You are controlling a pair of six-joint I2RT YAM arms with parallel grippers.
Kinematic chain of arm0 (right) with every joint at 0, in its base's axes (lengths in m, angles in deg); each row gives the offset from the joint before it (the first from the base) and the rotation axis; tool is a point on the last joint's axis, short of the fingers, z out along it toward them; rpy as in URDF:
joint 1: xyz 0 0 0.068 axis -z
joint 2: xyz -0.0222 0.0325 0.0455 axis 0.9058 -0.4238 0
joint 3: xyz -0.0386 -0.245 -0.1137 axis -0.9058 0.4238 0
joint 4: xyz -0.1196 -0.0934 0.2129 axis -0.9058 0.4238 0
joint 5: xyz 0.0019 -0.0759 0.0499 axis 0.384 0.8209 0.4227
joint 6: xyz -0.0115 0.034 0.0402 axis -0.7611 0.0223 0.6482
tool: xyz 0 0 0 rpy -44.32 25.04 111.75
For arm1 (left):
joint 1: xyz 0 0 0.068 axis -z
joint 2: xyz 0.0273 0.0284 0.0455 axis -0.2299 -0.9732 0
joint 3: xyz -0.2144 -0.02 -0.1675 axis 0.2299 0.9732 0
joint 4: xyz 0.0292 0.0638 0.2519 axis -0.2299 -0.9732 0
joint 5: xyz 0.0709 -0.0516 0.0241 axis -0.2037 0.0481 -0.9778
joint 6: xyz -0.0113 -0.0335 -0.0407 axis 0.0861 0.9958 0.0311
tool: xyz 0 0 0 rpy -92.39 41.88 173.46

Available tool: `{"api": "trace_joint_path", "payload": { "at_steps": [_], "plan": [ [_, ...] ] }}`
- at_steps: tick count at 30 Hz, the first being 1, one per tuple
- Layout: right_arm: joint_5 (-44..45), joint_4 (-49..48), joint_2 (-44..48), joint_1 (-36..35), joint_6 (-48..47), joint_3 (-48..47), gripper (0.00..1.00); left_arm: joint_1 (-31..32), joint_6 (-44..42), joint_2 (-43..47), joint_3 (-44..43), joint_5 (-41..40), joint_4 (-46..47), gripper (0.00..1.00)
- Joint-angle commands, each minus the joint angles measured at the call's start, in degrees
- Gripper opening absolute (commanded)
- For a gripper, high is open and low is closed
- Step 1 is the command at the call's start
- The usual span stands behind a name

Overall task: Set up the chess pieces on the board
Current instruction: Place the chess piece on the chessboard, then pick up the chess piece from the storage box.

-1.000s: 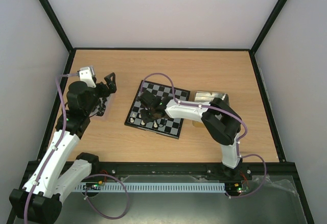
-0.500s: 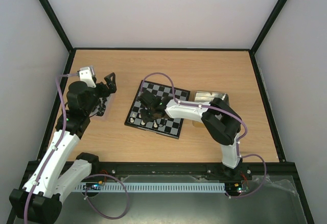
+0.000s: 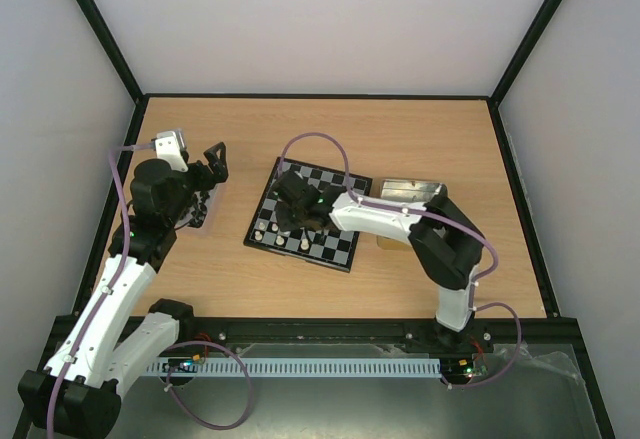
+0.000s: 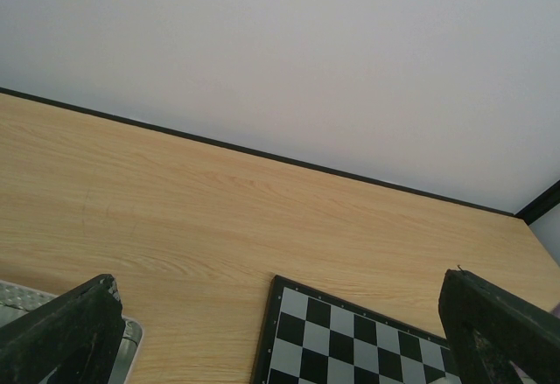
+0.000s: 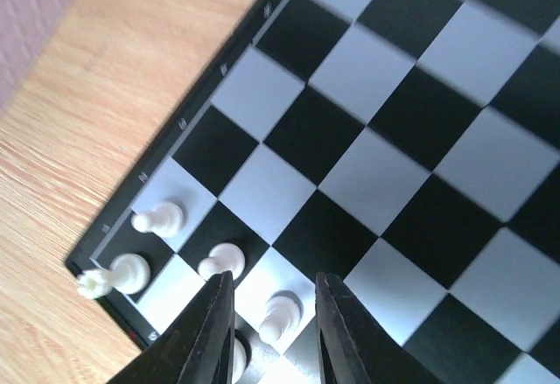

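My right gripper [image 5: 273, 281] has its jaws slightly parted around 1 tiny cream-white plastic chess piece [image 5: 278, 318], not touching it, near the corner of the small black-and-grey checked board [image 5: 420, 139]. My left gripper [image 4: 280, 279] is wide open and empty. The piece looks light, rigid and tippy, so I'd pinch it low and gently.

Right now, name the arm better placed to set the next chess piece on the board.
Right. Its tool hangs low over the board's corner, beside the white pieces already standing there. The left tool is off the board, wide open and empty, near a metal tin.
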Motion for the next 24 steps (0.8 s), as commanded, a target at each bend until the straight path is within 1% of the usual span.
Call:
{"api": "trace_joint_path", "payload": {
  "at_steps": [1, 3, 6, 9, 12, 15, 17, 18, 20, 23, 24],
  "plan": [
    [10.4, -0.9, 7.6, -0.1, 2.7, 1.2, 0.26, 0.0, 0.1, 0.8, -0.5, -0.4, 0.1, 0.99],
    [15.5, -0.6, 10.4, 0.6, 4.0, 2.5, 0.27, -0.1, 0.7, 0.8, -0.5, -0.4, 0.2, 0.99],
    [20.7, 0.7, 14.5, 3.3, 6.8, 4.9, 0.27, 0.0, 0.9, 0.7, -0.5, 0.1, 0.4, 0.99],
    [24.7, 2.5, 19.7, 7.5, 9.7, 8.8, 0.28, 0.0, 1.1, 0.5, -0.5, 0.4, 0.5, 0.99],
    [27.1, 3.1, 26.1, 13.1, 11.9, 13.9, 0.31, 0.0, 1.4, 0.4, -0.5, 1.0, 0.8, 0.99],
    [28.1, 3.4, 31.7, 18.9, 13.9, 19.6, 0.35, 0.0, 1.9, 0.0, -0.7, 1.6, 1.0, 0.99],
    [27.6, 4.1, 33.6, 22.7, 14.9, 22.5, 0.36, 0.0, 2.1, -0.3, -1.1, 2.1, 1.0, 0.99],
    [26.1, 4.5, 34.4, 27.8, 15.7, 26.0, 0.36, 0.0, 2.2, -0.9, -1.8, 2.9, 0.8, 0.99],
    [23.9, 2.7, 34.5, 31.2, 15.2, 28.5, 0.38, 0.0, 1.7, -1.4, -2.5, 4.6, 0.9, 0.99],
    [19.7, 0.1, 32.4, 35.1, 14.3, 30.6, 0.47, 0.1, 0.6, -2.5, -3.2, 10.0, 1.5, 0.99],
    [19.0, -0.2, 31.2, 36.0, 14.1, 30.7, 0.49, 0.1, 0.4, -3.0, -3.3, 11.7, 1.8, 0.99]
  ]
}}
